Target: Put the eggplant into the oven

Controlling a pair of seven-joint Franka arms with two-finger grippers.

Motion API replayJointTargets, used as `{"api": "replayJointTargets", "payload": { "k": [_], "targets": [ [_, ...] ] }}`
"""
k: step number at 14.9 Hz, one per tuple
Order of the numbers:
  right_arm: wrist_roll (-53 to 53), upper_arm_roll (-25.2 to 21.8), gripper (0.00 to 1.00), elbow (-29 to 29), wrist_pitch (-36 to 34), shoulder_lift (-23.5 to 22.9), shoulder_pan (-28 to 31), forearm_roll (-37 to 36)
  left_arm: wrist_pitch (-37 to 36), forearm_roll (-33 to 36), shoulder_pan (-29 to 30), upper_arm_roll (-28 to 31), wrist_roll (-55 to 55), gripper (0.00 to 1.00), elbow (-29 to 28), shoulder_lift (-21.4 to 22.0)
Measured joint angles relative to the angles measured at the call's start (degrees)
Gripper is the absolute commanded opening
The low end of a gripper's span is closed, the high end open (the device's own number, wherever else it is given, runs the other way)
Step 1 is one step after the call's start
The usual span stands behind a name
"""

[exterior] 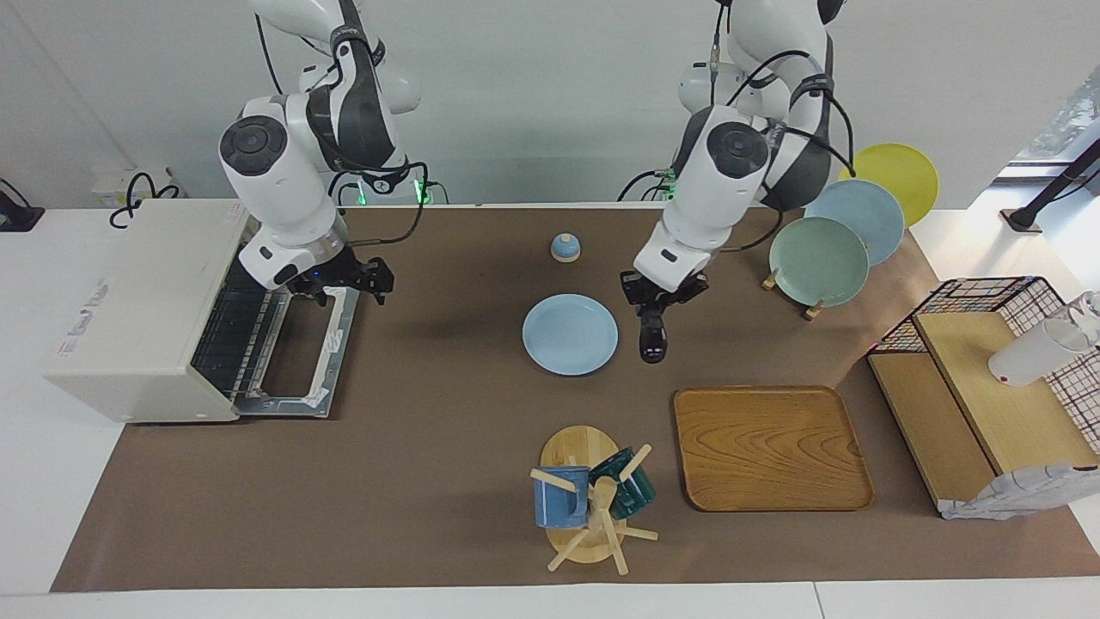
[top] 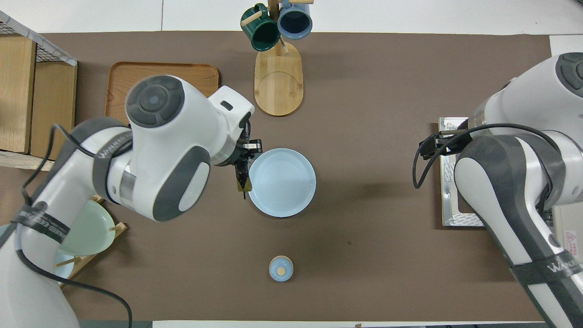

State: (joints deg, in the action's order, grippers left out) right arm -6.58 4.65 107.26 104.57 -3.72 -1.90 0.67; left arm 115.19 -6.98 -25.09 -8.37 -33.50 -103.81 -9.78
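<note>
My left gripper (exterior: 655, 306) is shut on the eggplant (exterior: 652, 339), a glossy dark purple piece that hangs upright from it, over the brown mat just beside the light blue plate (exterior: 570, 334). In the overhead view only the eggplant's stem end (top: 243, 184) shows under the left gripper (top: 242, 158). The off-white oven (exterior: 137, 309) stands at the right arm's end of the table, with its glass door (exterior: 296, 357) dropped open and its wire rack showing. My right gripper (exterior: 371, 280) is over the open door's handle edge (top: 448, 136).
A small blue lidded pot (exterior: 565, 248) sits nearer to the robots than the plate. A wooden tray (exterior: 769, 447) and a mug tree (exterior: 593, 499) lie farther out. A plate rack (exterior: 818, 260) and a wire shelf (exterior: 988, 378) stand at the left arm's end.
</note>
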Motion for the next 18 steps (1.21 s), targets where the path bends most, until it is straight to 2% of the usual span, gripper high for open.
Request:
{"api": "replayJointTargets", "payload": {
  "k": [3,5,9,12,13,14,18],
  "targets": [
    [0.02,0.00,1.00,0.01,0.00,-0.01,0.00,0.00,9.43,-0.28,-4.78,0.02,-6.07,0.00,-8.57,1.86],
    [0.02,0.02,1.00,0.04,0.00,-0.01,-0.04,0.00,14.11,-0.33,-6.38,0.04,-8.11,0.00,-12.07,1.75],
    [0.03,0.05,1.00,0.25,0.12,-0.01,-0.09,0.00,21.41,-0.47,-8.31,0.19,-10.51,0.00,-14.36,-1.27],
    [0.03,0.05,1.00,0.25,0.12,-0.01,-0.13,0.00,23.57,-0.49,-9.01,0.24,-10.85,0.00,-14.36,-3.74],
    [0.03,0.05,1.00,0.25,0.12,-0.01,-0.13,0.00,23.66,-0.49,-9.02,0.28,-10.85,0.45,-14.36,-4.05],
    [0.03,0.06,1.00,0.25,0.12,-0.01,-0.15,0.00,23.66,-0.49,-9.02,0.38,-10.85,0.99,-14.35,-4.13],
    [0.04,0.11,1.00,0.25,0.17,-0.01,-0.25,0.00,23.18,-0.49,-8.92,1.03,-10.28,1.00,-13.86,-3.93]
  ]
}}
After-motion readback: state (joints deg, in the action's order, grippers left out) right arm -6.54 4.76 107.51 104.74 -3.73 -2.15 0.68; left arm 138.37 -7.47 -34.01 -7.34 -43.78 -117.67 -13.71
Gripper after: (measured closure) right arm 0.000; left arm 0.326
